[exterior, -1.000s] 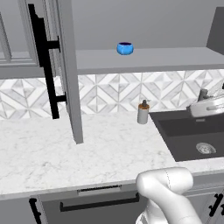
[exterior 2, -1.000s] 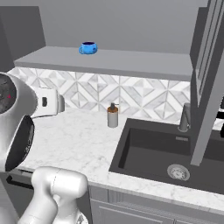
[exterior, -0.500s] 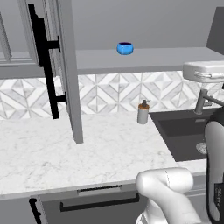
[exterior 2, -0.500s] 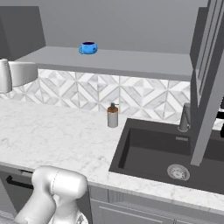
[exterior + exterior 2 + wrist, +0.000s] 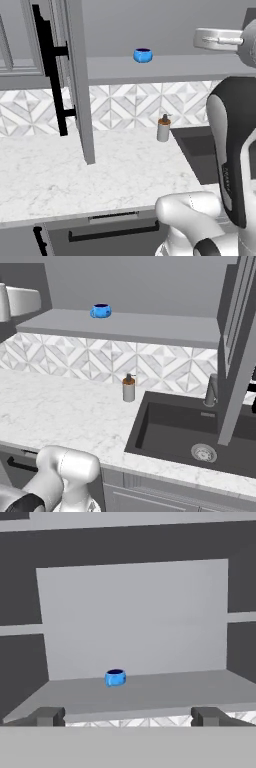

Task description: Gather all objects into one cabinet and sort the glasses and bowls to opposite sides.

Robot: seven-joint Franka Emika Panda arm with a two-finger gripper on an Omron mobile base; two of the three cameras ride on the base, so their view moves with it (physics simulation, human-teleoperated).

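In the left base view the open cabinet door hung at the upper left of the frame, its long black bar handle facing outward. Right of it, at top centre, the small blue mug sat upright on the grey cabinet shelf, alone and well back from the shelf's front edge. Below, at mid-frame, a soap dispenser stood on the marbled surface by the tiled backsplash, just left of the dark sink. In the right base view the sink's faucet rose at centre right.

In the hand view the gripper pointed level at the shelf – jaws spread wide apart, holding nothing – with the mug a little left of centre and well apart from the fingertips.

The mug looked rigid, light and glossy, so probably slippery and easily nudged across the flat shelf. A likely hold would be across its round outer wall, or one finger inside and one outside the rim – closing gently and squarely.
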